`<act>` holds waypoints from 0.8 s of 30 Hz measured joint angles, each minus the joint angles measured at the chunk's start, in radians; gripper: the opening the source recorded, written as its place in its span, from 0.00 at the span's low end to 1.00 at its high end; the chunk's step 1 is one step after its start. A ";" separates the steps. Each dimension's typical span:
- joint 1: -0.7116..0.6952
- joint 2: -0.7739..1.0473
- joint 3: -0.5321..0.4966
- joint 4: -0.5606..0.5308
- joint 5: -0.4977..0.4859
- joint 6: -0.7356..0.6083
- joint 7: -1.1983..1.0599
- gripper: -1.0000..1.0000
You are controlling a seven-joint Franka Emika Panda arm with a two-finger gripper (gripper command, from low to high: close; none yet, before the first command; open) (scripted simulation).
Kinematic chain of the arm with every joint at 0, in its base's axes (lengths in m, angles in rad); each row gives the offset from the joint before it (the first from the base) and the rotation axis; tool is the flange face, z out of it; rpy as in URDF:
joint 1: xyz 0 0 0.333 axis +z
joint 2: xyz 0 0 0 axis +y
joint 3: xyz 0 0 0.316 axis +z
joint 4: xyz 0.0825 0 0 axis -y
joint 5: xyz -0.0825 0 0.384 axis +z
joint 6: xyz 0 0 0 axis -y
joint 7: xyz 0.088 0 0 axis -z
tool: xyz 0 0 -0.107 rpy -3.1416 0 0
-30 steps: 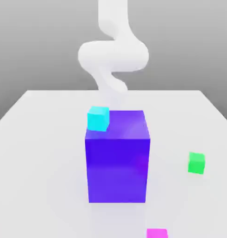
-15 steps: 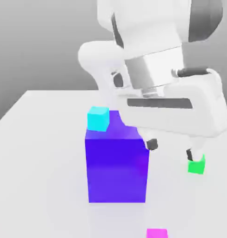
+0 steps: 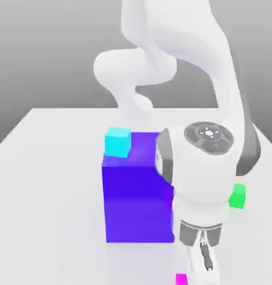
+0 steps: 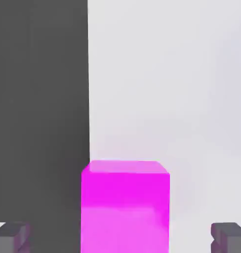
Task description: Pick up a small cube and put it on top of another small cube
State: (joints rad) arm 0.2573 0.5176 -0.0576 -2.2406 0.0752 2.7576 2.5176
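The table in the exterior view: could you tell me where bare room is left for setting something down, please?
The table is bare along the exterior view's left, beside the blue-purple block with the cyan cube on it. The strip behind the block is taken up by the arm's base. It is crowded on the right, where the arm hangs between the green cube and the magenta cube.

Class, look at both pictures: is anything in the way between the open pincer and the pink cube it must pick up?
Nothing visible is. In the hand view the pink cube sits between the two fingertips of the pincer, with bare table beyond it and on its right.
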 joint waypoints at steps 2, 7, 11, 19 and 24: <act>0.000 0.000 0.000 0.000 0.000 0.000 0.000 0.00; 0.000 0.003 0.000 0.001 -0.002 0.006 0.002 0.00; 0.010 -0.126 -0.011 -0.030 -0.021 -0.094 0.010 0.00; 0.091 -0.348 0.131 -0.234 -0.139 -0.132 -0.332 0.00; 0.185 -0.473 0.229 -0.370 -0.131 -0.121 -0.617 0.00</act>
State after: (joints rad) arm 0.4420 0.0449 0.1717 -2.6105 -0.0559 2.6368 1.9008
